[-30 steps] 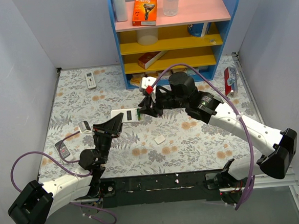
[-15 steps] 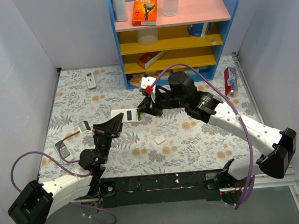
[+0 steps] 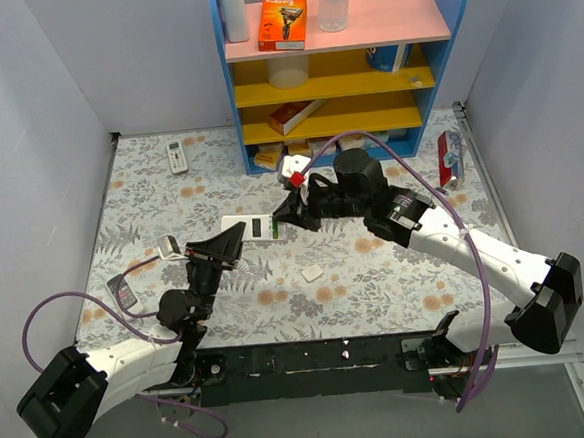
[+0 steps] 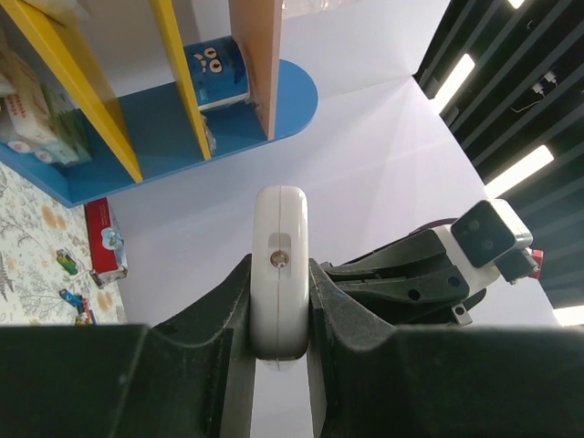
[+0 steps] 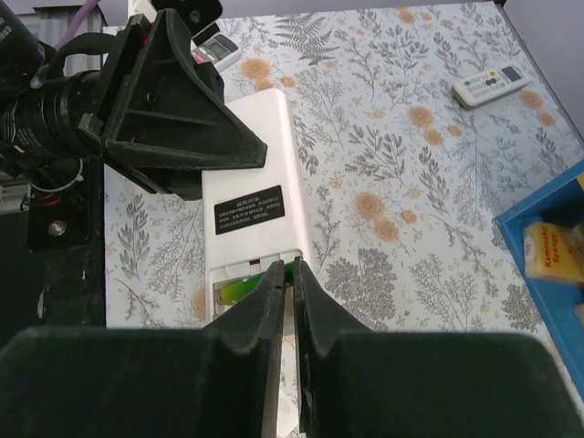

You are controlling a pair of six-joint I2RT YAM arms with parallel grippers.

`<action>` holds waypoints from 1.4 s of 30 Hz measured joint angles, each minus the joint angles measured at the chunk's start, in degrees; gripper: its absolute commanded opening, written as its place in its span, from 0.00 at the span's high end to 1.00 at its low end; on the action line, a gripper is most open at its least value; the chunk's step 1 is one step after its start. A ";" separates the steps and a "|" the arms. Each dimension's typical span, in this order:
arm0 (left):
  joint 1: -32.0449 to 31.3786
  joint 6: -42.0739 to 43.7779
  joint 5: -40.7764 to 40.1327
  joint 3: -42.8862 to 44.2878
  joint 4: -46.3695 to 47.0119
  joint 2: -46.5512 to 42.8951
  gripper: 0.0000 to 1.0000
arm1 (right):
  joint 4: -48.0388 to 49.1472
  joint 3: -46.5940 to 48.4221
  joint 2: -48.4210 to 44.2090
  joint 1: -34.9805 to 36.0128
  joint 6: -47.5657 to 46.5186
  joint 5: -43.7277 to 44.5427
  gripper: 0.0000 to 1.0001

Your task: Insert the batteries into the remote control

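The left hand (image 3: 221, 248) is clamped on the remote control (image 3: 249, 227), holding it off the bench (image 3: 417, 290) over the middle, a little toward the left edge. In the left wrist view the remote's rounded white end (image 4: 278, 274) sits squeezed between the two black fingers (image 4: 228, 315), touching both.

The right wrist view shows the remote's plain white back turned up, with a black label and the open battery recess (image 5: 228, 294) at the end nearest the right hand (image 5: 285, 272). A green battery (image 5: 239, 289) lies in that recess. The right hand's jaws stand narrow, only a slit between them, and the battery's end shows green right at the tips; it is not pinched between them, though the fingers hide any contact itself.

The two hands are close together, with only the length of the remote between them.

A small white cover (image 3: 313, 273) lies flat on the bench, toward the near edge from the remote and apart from both hands. A white remote with a screen (image 3: 175, 155) lies near the far-left corner. A blue and yellow shelf (image 3: 346, 125) stands along the far edge, just beyond the right arm's wrist. A red packet (image 3: 450, 156) leans at the right edge. The near-right part of the bench is bare floral cloth under the right forearm.
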 measured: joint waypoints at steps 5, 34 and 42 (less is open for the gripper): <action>-0.02 -0.04 0.42 0.00 0.00 1.51 1.00 | 2.89 -3.54 -1.40 -0.17 1.49 0.52 0.89; -0.11 0.85 3.21 0.00 -0.87 3.67 1.00 | 18.40 -18.51 -7.61 0.94 19.87 6.80 0.99; -0.20 0.90 4.79 -0.04 -1.07 4.02 1.00 | 18.97 -20.02 -7.43 3.91 19.87 11.28 0.99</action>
